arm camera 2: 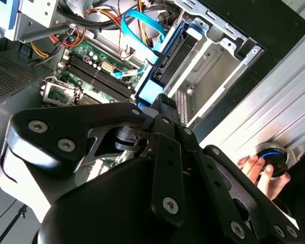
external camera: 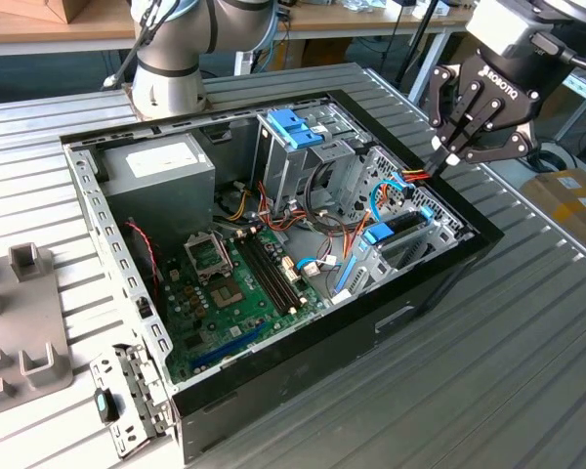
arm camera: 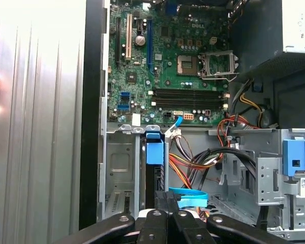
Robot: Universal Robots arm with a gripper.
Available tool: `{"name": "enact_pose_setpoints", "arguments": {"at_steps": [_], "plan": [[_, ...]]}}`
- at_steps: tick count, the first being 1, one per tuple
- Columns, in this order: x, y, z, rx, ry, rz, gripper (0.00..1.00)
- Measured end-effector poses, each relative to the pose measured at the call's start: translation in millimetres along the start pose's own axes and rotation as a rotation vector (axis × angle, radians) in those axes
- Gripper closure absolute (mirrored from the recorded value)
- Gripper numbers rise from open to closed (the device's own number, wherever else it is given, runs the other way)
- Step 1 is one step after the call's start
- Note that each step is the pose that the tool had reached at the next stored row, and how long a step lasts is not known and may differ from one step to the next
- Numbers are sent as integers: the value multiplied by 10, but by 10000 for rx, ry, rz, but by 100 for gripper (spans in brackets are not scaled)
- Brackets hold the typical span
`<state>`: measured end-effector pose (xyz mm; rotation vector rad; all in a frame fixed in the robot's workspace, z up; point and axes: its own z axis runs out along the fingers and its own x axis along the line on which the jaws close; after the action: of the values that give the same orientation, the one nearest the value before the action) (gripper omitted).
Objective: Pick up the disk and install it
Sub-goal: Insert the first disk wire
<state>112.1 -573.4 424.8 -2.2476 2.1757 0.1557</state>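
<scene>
Hovering over the case at the exterior view's right, gripper has fingers pressed together, holding nothing. Disk stands on edge in the bay inside the case, blue frame end up. It sits below the fingertips, apart from them, in line with the gripper in both wrist views.

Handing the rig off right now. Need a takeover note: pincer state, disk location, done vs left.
Pincer: shut, empty, hovering over the case edge on the exterior view's right.
Disk: on edge in the drive bay, blue frame end up, just below the pincer.
Done: disk is picked and placed in the bay, as it looks.
Left: can't tell whether it's fully seated or cabled.
Note: a person's hand is at a round blue-ringed device on the table.
</scene>
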Motion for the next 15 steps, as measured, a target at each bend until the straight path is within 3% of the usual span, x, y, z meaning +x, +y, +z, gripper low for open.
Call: {"name": "enact_pose_setpoints", "arguments": {"at_steps": [15], "plan": [[2,-92,11,0,0,0,90]]}}
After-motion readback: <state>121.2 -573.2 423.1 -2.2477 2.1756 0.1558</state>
